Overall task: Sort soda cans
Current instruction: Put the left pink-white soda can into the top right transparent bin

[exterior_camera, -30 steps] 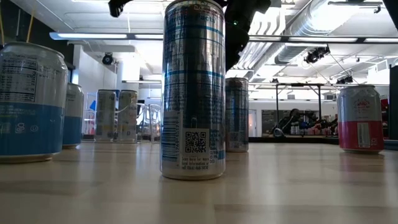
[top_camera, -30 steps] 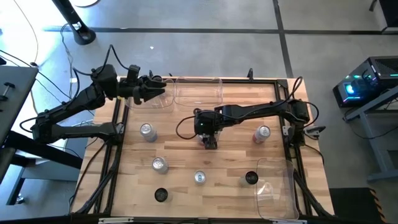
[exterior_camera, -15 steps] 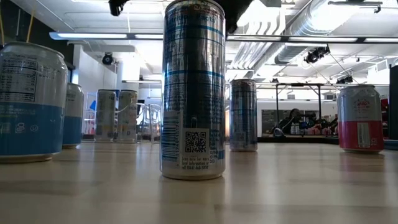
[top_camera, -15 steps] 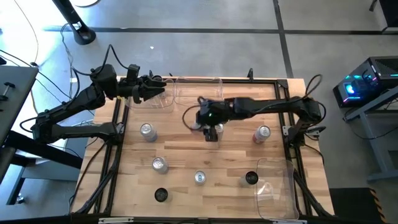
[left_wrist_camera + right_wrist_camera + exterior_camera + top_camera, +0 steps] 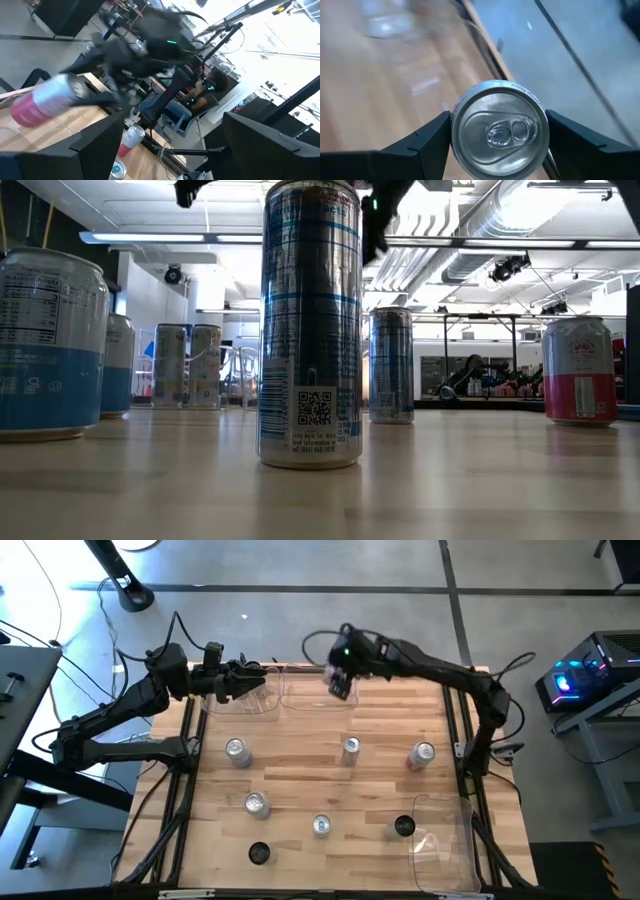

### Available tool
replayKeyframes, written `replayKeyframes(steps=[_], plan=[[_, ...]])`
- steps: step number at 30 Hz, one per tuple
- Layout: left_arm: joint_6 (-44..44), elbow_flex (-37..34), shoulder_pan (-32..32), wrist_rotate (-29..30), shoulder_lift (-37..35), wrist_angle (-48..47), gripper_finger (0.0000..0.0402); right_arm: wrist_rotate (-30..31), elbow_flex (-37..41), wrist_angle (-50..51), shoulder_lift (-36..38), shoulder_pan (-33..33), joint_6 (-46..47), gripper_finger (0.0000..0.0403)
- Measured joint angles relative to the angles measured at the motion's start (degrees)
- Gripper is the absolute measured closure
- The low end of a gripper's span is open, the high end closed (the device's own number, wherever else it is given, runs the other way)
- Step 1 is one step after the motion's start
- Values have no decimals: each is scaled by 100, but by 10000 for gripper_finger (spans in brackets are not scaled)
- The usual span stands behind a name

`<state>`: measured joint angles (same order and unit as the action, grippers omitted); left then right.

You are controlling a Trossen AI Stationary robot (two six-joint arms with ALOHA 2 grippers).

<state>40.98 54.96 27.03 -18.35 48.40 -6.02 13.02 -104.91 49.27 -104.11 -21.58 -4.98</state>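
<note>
The right fingers (image 5: 420,145) are clamped on either side of a silver can (image 5: 499,127), top up. The arm has swung that can away from the middle of the surface (image 5: 300,780) to the far edge. It now hangs over the clear bin (image 5: 305,692) there. In the high view the fingers (image 5: 338,685) sit just above the bin's right end.

That move has uncovered a second silver can (image 5: 350,748) standing upright mid-surface, where the arm was working a moment ago. We judge the carried can is about to be lowered into the bin, which would sort one more.

The left fingers (image 5: 95,145) are spread wide and hold nothing. They have not moved, hanging over the far-left corner by the other bin (image 5: 250,700).

Still on the surface are:
- a red-banded can (image 5: 423,753) towards the right edge
- a silver can (image 5: 236,750) towards the left edge
- two more silver cans (image 5: 257,803) and (image 5: 321,826) nearer the near edge
- two dark cans (image 5: 259,853) and (image 5: 403,827) close to the near edge

A third bin (image 5: 445,840) lies in the near-right corner. We cannot tell what the bins already hold. By our count seven cans remain out, so most of the sorting is still ahead.
</note>
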Motion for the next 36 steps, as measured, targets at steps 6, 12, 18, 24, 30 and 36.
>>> replayKeyframes(steps=[6,12,18,24,30,36], plan=[[44,0,0,20,1,2,69,-273,461,-99,-392,-680,404,137],[45,0,0,20,2,0,69,-609,682,-307,-708,-937,500,137],[47,0,0,48,0,0,69,-905,700,-430,-1034,-966,494,135],[95,0,0,48,1,-4,69,-1029,683,-503,-1174,-967,506,109],[93,0,-2,51,2,-7,69,-1008,456,-174,-1183,-962,292,105],[91,0,-2,51,2,-11,69,-1025,-38,156,-1180,-1003,254,103]])
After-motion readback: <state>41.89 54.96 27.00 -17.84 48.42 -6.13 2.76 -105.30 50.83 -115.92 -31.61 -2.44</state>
